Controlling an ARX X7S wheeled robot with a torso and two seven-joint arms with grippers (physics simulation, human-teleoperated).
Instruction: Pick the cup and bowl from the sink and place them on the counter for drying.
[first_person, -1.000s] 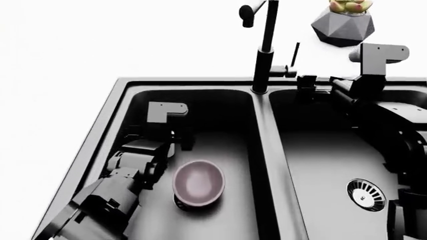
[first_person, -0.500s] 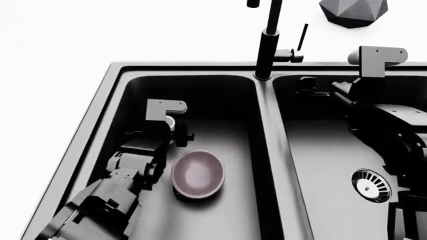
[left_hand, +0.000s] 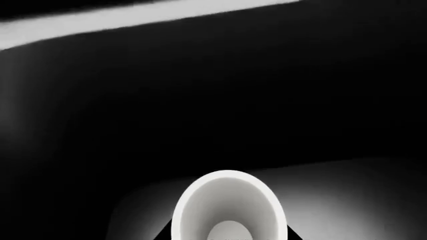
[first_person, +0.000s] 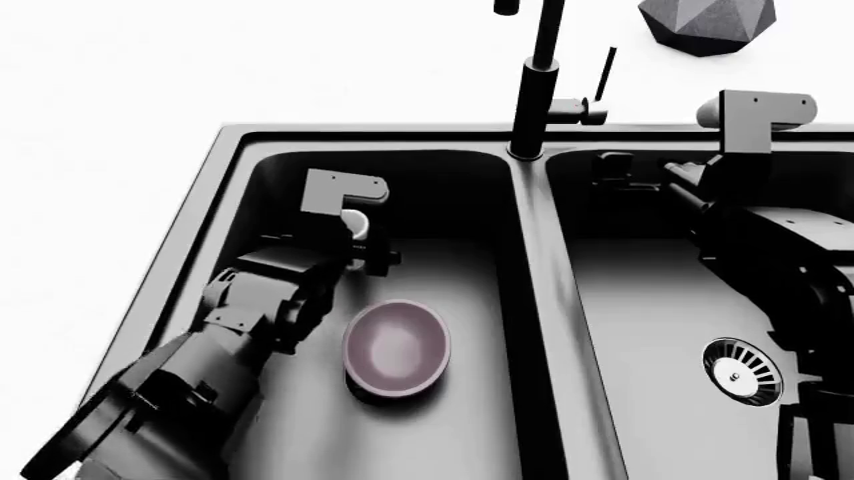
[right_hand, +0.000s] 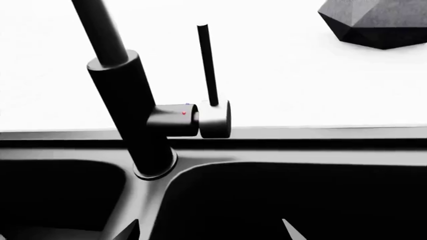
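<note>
Cup (first_person: 352, 224) sits between left gripper (first_person: 360, 243) fingers, beside bowl (first_person: 395, 350).

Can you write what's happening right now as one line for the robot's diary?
left gripper: at cup, left basin | bowl: in sink | right gripper: jaws open, near faucet

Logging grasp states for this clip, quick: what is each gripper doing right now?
Left gripper: at the cup in the sink's left basin; grip cannot be told.
Right gripper: open, empty, near the faucet.
</note>
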